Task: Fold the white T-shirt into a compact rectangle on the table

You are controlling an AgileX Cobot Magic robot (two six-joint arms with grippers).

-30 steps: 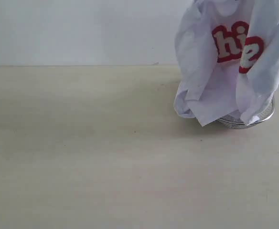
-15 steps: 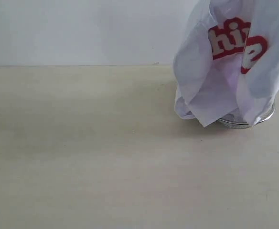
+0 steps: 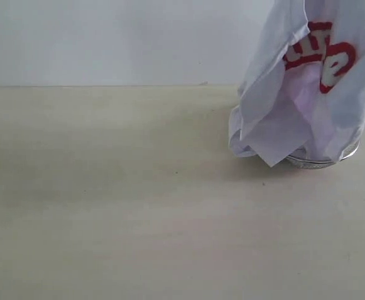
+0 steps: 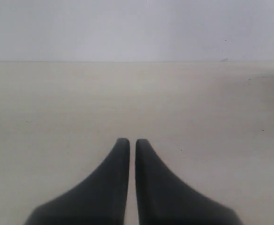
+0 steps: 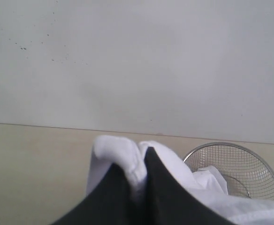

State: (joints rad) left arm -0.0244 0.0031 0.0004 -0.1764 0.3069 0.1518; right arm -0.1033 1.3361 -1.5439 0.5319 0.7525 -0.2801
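Note:
The white T-shirt (image 3: 295, 106) hangs bunched at the right of the exterior view, red lettering showing near the top, its lower folds still draped into the wire basket (image 3: 323, 161). My right gripper (image 5: 136, 161) is shut on a pinch of the shirt's cloth (image 5: 120, 152); in the exterior view the gripper itself is above the frame. My left gripper (image 4: 128, 143) is shut and holds nothing, low over the bare table (image 4: 57, 117), well away from the shirt.
The round silver wire-mesh basket (image 5: 235, 164) stands at the table's back right with part of the shirt inside. A pale wall (image 3: 107, 37) runs behind the table's far edge. The beige table (image 3: 120, 206) stretches out to the left and front of the basket.
The shirt has been lifted higher and a little to the right; the lettering has risen and the left fold has narrowed. The left gripper has stayed shut.

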